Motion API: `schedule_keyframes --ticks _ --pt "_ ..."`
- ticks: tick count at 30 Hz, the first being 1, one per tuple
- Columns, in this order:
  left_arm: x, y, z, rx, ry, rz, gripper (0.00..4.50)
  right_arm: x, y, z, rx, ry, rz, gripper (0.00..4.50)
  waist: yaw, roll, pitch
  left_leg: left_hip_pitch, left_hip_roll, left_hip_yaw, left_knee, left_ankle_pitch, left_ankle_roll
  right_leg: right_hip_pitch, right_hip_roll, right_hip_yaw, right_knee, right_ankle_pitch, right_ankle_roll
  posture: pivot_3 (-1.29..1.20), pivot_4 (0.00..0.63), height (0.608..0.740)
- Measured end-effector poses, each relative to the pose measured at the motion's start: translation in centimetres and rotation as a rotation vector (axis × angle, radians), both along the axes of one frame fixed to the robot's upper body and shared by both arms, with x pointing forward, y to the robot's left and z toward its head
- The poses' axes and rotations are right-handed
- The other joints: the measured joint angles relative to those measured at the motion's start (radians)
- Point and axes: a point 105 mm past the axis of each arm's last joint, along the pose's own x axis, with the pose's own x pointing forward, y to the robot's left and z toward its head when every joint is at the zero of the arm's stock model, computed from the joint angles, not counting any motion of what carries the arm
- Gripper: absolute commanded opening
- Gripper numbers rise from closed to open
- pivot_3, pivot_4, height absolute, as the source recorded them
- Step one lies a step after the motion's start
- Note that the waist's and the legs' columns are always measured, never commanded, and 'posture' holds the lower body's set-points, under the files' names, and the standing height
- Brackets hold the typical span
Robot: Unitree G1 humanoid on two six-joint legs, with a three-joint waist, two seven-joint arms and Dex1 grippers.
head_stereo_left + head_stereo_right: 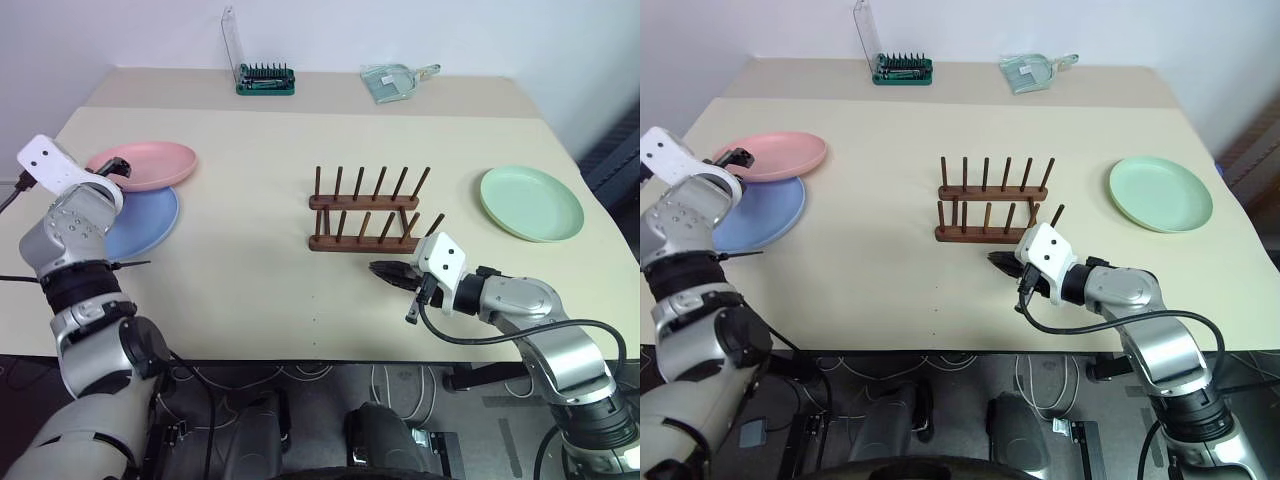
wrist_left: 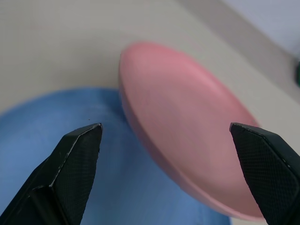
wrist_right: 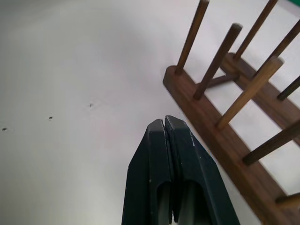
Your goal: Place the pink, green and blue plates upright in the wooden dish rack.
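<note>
Pink plate (image 1: 145,164) is lying near the left edge of the surface (image 1: 250,270), its near rim overlapping the blue plate (image 1: 145,222) beneath it, so pink is tilting slightly and looks like the easier one to lift first. Left gripper (image 2: 166,136) is hovering over that overlap with its fingers spread wide, grasping nothing; in the wrist view the pink rim is sitting between the two fingers (image 2: 77,154), which reads as lining up for a pinch on the raised edge. Green plate (image 1: 531,203) is lying flat by the right edge, well apart from the others. Rack (image 1: 366,212) is standing mid-surface with all slots vacant, so no plate is placed yet. Right gripper (image 1: 1005,264) is clenched on nothing, parked just in front of the rack's near rail, likely waiting clear of the slots. A green tool holder (image 1: 265,80) and a clear dustpan-like item (image 1: 392,80) are sitting along the far edge. Hard to make out: the left arm is covering part of the blue plate, whether either finger is touching the pink rim cannot be told, and the far-edge item is too small to name surely.
</note>
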Motion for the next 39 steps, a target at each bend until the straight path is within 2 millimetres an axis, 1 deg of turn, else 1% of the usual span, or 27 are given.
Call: schedule_keyframes --ticks 3,4,5,6,7,8,9,10,12,21,24,26,28,30,31,33,34,36,39 --pt "0.6 0.0 -0.7 -0.043 0.027 0.000 4.47 -0.2 0.3 0.5 0.006 -0.022 0.004 0.00 0.002 -0.002 0.001 0.000 0.000 0.000 0.000 0.000 0.000 0.000 0.000 0.000 0.000 0.000 0.000 0.00 0.150 0.732" --pt "0.7 0.1 -0.9 -0.050 0.033 0.004 3.96 -0.1 0.3 0.5 0.007 -0.023 0.002 0.00 0.002 -0.003 0.001 0.000 0.000 0.000 0.000 0.000 0.000 0.000 0.000 0.000 0.000 0.000 0.000 0.00 0.150 0.732" --pt "0.8 0.2 -1.0 -0.058 0.035 0.011 3.62 -0.1 0.2 0.4 0.007 -0.020 -0.003 0.00 0.002 -0.003 0.002 -0.001 0.000 0.000 0.000 0.000 0.000 0.000 -0.001 0.000 0.000 0.000 0.000 0.00 0.150 0.732" --pt "0.9 0.3 -1.0 -0.060 0.031 0.017 3.16 -0.2 0.2 0.3 0.008 -0.017 -0.009 0.00 0.002 -0.004 0.002 -0.001 0.000 0.000 0.000 0.000 0.000 0.000 -0.001 0.000 0.000 0.000 0.000 0.00 0.150 0.732" --pt "1.0 0.4 -0.8 -0.060 0.022 0.023 2.65 -0.2 0.1 0.2 0.008 -0.011 -0.014 0.00 0.002 -0.005 0.002 -0.001 0.000 0.000 0.000 0.000 0.000 0.000 -0.001 0.000 0.000 0.000 0.000 0.00 0.150 0.732" --pt "1.0 0.4 -0.6 -0.059 0.012 0.027 2.05 -0.2 0.0 0.0 0.008 -0.005 -0.018 0.00 0.002 -0.005 0.003 -0.001 0.000 0.000 0.000 0.000 0.000 0.000 -0.001 0.000 0.000 0.000 0.000 0.00 0.150 0.732" --pt "1.1 0.5 -0.3 -0.057 0.000 0.031 1.64 -0.3 0.0 -0.2 0.009 0.002 -0.024 0.00 0.002 -0.005 0.003 -0.001 0.000 0.000 0.000 0.000 0.000 0.000 -0.001 0.000 0.000 0.000 0.000 0.00 0.150 0.732" --pt "1.1 0.5 -0.1 -0.056 -0.006 0.032 1.05 -0.3 -0.1 -0.2 0.010 0.006 -0.026 0.00 0.001 -0.005 0.003 -0.001 0.000 0.000 0.000 0.000 0.000 0.000 -0.001 0.000 0.000 0.000 0.000 0.00 0.150 0.732" --pt "1.2 0.5 0.1 -0.056 -0.015 0.034 0.05 -0.3 -0.1 -0.2 0.012 0.007 -0.026 0.00 0.001 -0.005 0.003 -0.001 0.000 0.000 0.000 0.000 0.000 0.000 -0.001 0.000 0.000 0.000 0.000 0.00 0.150 0.732" --pt "0.9 0.4 0.0 -0.055 -0.026 0.024 0.05 -0.3 0.0 -0.1 0.013 0.004 -0.021 0.00 0.001 -0.005 0.003 -0.001 0.000 0.000 0.000 0.000 0.000 -0.001 -0.001 0.000 0.000 0.000 0.000 0.00 0.150 0.732" --pt "0.9 0.0 0.5 -0.051 -0.078 -0.001 0.05 -0.2 0.1 0.2 0.009 -0.006 -0.009 0.00 0.002 -0.005 0.003 -0.001 0.000 0.000 0.000 0.000 0.000 0.000 -0.001 0.000 0.000 0.000 0.000 0.00 0.150 0.732" --pt "1.0 -0.8 1.4 -0.048 -0.150 -0.043 0.05 -0.1 0.3 0.8 0.001 -0.029 0.004 0.00 0.002 -0.005 0.003 -0.001 0.000 0.000 0.001 0.000 0.000 -0.001 -0.001 0.000 0.000 0.000 0.000 0.00 0.150 0.732" --pt "1.1 -1.7 3.3 -0.029 -0.261 -0.098 0.05 0.1 0.7 2.2 -0.006 -0.077 0.026 0.00 0.000 -0.006 0.003 -0.002 0.000 0.000 0.001 0.000 0.000 -0.001 -0.001 0.000 0.000 0.000 0.000 0.00 0.150 0.732" --pt "1.1 -3.3 5.8 0.003 -0.383 -0.171 0.05 0.7 1.5 5.0 -0.004 -0.170 0.053 0.00 -0.001 -0.006 0.003 -0.002 0.000 0.000 0.001 0.000 -0.001 -0.002 -0.001 0.000 0.001 0.000 0.000 0.00 0.150 0.732" --pt "0.9 -4.5 7.7 0.035 -0.460 -0.217 0.02 1.2 2.2 7.4 -0.002 -0.249 0.062 0.24 -0.002 -0.006 0.003 -0.002 0.000 0.000 0.002 0.000 -0.001 -0.002 -0.001 0.000 0.002 0.000 0.000 0.00 0.150 0.732" --pt "0.7 -6.2 9.6 0.082 -0.526 -0.272 0.00 1.6 2.7 9.7 0.001 -0.331 0.064 0.80 0.001 -0.006 0.003 -0.002 0.000 0.000 0.001 0.000 -0.001 -0.001 -0.001 0.000 0.001 0.000 0.000 0.00 0.150 0.732" --pt "0.5 -7.3 10.5 0.110 -0.561 -0.306 0.00 1.8 3.1 11.0 -0.007 -0.382 0.060 1.30 0.002 -0.006 0.003 -0.003 0.000 0.000 0.001 0.000 -0.001 -0.002 -0.001 0.000 0.001 0.000 0.000 0.00 0.150 0.732" --pt "0.4 -9.4 11.7 0.162 -0.596 -0.368 0.00 2.3 3.6 12.1 -0.041 -0.444 0.054 2.28 0.004 -0.006 0.003 -0.003 0.000 0.000 0.002 0.001 -0.001 -0.001 0.000 0.000 0.001 0.000 0.000 0.00 0.150 0.732" --pt "0.1 -12.8 12.5 0.209 -0.625 -0.451 0.00 4.1 4.9 12.4 -0.163 -0.553 0.033 3.80 0.002 -0.006 0.003 -0.003 0.000 0.000 0.003 0.001 0.000 -0.002 0.000 0.000 0.001 0.000 0.000 0.00 0.150 0.732"
